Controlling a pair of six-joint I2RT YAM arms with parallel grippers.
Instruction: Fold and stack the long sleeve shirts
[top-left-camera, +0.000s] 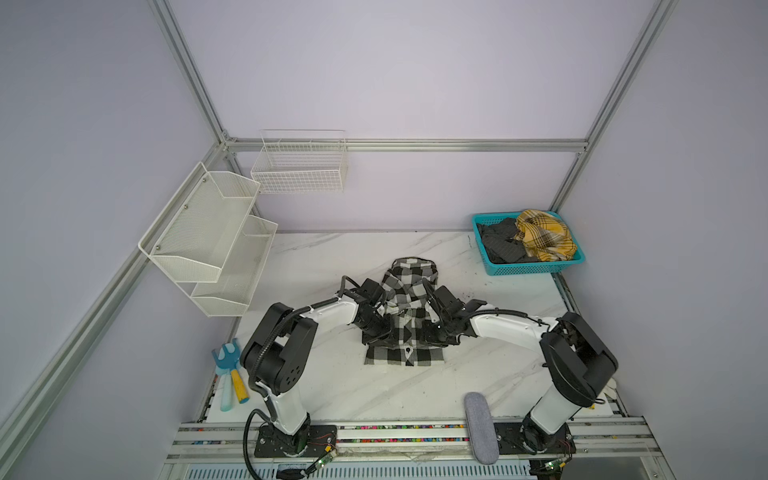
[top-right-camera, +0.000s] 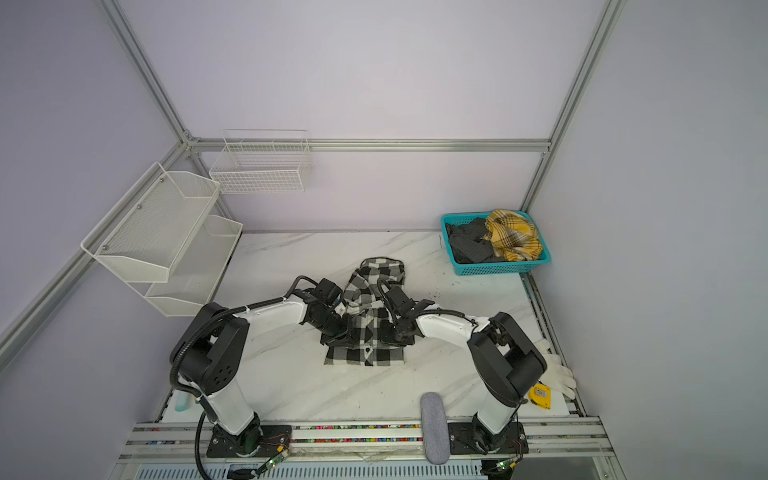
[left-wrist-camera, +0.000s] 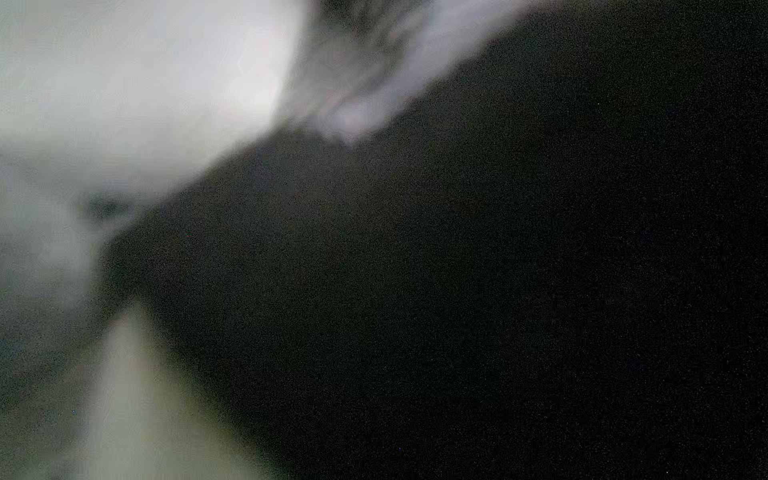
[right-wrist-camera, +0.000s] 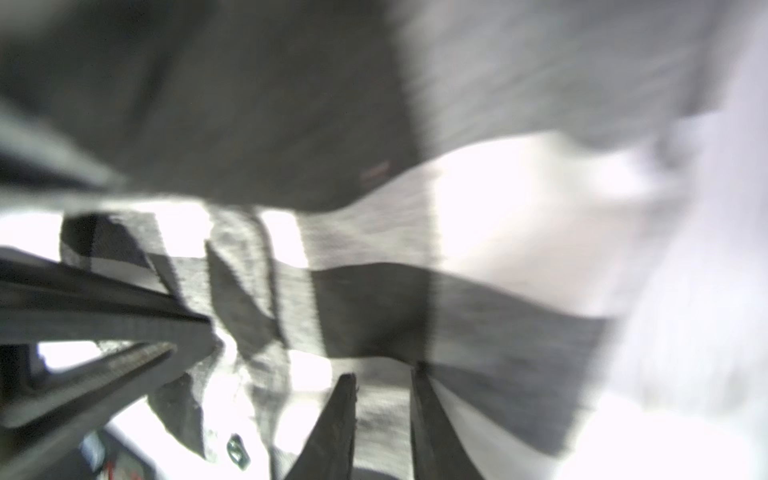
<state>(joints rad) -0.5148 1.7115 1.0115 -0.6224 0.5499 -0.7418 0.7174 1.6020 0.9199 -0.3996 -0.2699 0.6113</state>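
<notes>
Folding barely begun: black-and-white large-check collared cloth shirt (top-left-camera: 409, 291) lying mid white marble table (top-left-camera: 332, 382), sides drawn inward. Right claw (right-wrist-camera: 384, 382) part open over its cloth; left claw (top-left-camera: 383, 331) opposite, grip impossible to tell. Unfolded in teal plastic basket (top-left-camera: 536, 270): yellow plaid shirt (top-left-camera: 544, 237), dark grey shirt (top-left-camera: 498, 245). Nothing stacked.

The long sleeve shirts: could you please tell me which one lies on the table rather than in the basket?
The black-and-white check shirt, spread on the marble table; the yellow plaid shirt and the dark grey shirt lie crumpled in the teal basket.
</notes>
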